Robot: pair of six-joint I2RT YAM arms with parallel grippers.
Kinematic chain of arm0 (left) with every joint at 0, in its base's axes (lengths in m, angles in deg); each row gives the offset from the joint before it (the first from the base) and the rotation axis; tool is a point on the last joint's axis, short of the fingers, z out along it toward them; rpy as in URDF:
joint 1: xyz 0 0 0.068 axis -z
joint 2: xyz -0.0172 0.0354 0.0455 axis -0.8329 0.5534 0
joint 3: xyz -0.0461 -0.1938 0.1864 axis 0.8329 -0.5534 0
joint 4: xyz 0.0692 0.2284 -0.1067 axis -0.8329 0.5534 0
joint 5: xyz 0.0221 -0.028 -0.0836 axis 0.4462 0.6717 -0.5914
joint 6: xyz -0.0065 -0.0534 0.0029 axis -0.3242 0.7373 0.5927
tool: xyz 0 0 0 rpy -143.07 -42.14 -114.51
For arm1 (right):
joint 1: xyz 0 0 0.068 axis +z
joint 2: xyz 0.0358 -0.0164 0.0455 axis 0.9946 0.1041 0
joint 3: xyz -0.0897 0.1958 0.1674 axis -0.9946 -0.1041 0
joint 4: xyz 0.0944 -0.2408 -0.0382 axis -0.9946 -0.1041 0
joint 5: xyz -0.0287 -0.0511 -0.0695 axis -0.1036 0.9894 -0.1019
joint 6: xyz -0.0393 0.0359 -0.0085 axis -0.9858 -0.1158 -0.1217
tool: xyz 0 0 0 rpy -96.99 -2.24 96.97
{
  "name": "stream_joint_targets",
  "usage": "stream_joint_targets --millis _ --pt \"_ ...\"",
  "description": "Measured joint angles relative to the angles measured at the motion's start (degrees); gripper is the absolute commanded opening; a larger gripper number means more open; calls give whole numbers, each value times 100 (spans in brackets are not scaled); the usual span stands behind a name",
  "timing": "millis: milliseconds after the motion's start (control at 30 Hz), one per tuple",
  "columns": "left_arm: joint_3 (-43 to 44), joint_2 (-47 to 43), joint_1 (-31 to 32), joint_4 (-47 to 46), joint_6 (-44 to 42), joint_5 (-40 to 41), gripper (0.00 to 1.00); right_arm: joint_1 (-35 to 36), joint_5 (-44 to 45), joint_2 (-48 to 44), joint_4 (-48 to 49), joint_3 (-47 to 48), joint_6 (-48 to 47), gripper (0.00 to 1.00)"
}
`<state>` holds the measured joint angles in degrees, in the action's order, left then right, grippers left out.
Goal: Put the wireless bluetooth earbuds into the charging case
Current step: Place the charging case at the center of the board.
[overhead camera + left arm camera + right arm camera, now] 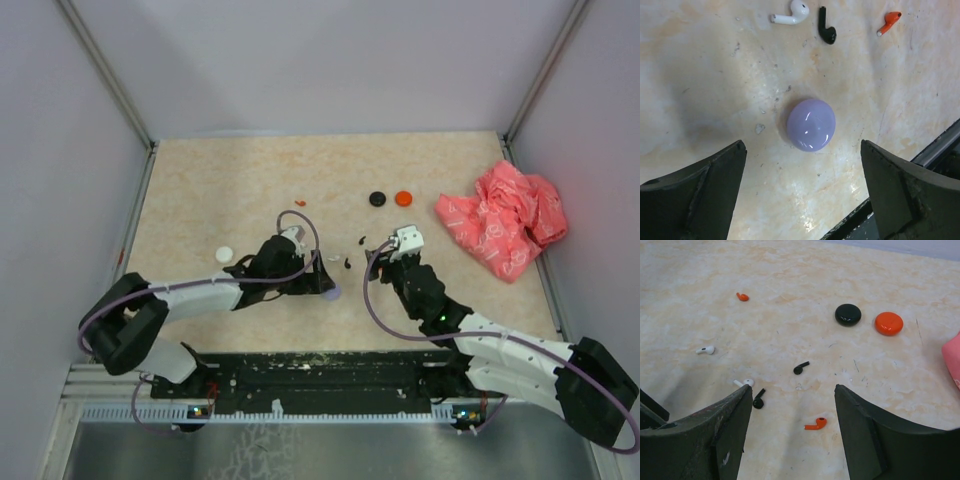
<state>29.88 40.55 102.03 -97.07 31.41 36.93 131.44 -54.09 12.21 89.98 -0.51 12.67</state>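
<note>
In the left wrist view a lilac round case (811,124) lies closed on the table ahead of my open, empty left gripper (802,192). Beyond it lie a white earbud (790,14), a black earbud (827,27) and a red earbud (889,22). My right gripper (792,392) is open and empty, well above a red earbud (815,424) that shows between its fingers. Ahead are two black earbuds (801,368) (758,400), two white earbuds (744,383) (705,349) and another red earbud (742,296). No lilac earbud shows.
A black round case (848,314) and a red round case (889,323) lie further back; a white one (224,254) lies left of my left arm. A crumpled pink-red bag (505,218) fills the right side. The black rail (320,375) runs along the near edge.
</note>
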Motion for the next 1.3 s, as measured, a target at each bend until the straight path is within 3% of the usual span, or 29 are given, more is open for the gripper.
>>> stream_joint_targets --millis 500,667,933,1300 --pt "107 -1729 -2 2566 -120 2181 100 0 20 0 0 0 0 67" --pt "136 -2321 -2 3425 13 2774 100 0 20 63 2 0 4 71" --pt "98 -3517 -50 3858 11 3167 100 0 50 173 0 0 22 85" --pt "103 -3508 -323 4216 -20 3491 100 0 247 208 0 0 149 91"
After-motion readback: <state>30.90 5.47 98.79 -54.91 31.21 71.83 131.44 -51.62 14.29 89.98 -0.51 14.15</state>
